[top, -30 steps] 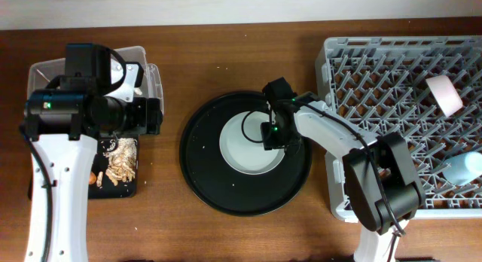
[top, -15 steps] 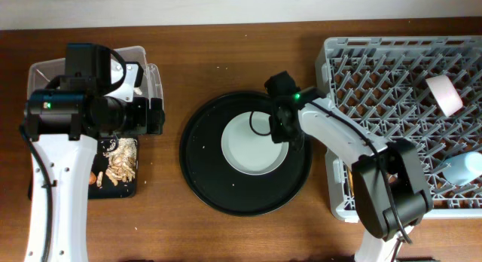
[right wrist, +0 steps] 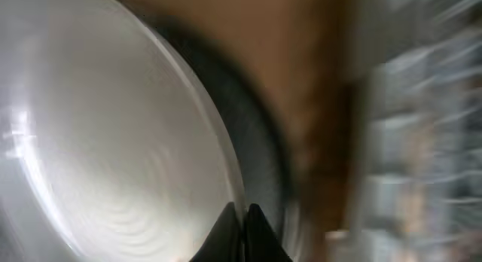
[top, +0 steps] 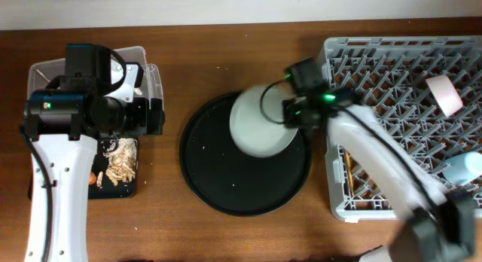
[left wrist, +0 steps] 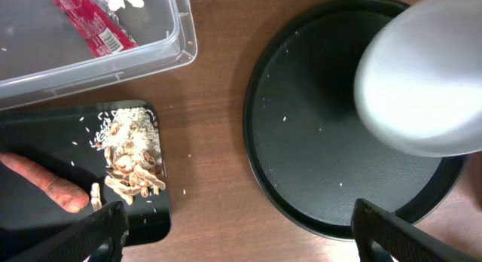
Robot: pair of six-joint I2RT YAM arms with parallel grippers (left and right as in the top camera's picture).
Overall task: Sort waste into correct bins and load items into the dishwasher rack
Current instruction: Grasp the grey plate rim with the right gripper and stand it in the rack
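Plate [top: 260,126] lay flat on the round black tray [top: 218,190] a sec ago. Now we see it lifted and shifted twd the dishwasher rack [top: 392,66], so loading is underway. Right gripper [right wrist: 242,220]: jaws nearly shut, pinching the plate's rim, prob. firmly, tho the wrist view is blurred. Left gripper [left wrist: 237,217]: jaws wide apart, holding nothing, above the desk [top: 196,59].

- Pale grey-green round plate [top: 260,125]: plain, glossy; faint concentric rings in right wrist view.
- Large round black tray [top: 218,187]: matte black, scattered white specks.
- Worktop [top: 203,51]: dark brown, wood grain.
- Large square light-grey plastic rack [top: 392,66]: lattice pattern.
- Small white-pink bowl [top: 445,95]: pale pink.
- Light blue plastic cup [top: 463,169]: plain.
- Clear rectangular plastic tub [left wrist: 151,36]: see-through.
- Red snack wrapper [left wrist: 90,25]: red, white print.
- Shallow black rectangular tray [left wrist: 38,134]: black, white grains.
- Orange carrot [left wrist: 45,183]: orange.
- Beige crumbly food scraps [left wrist: 132,160]: beige-tan.
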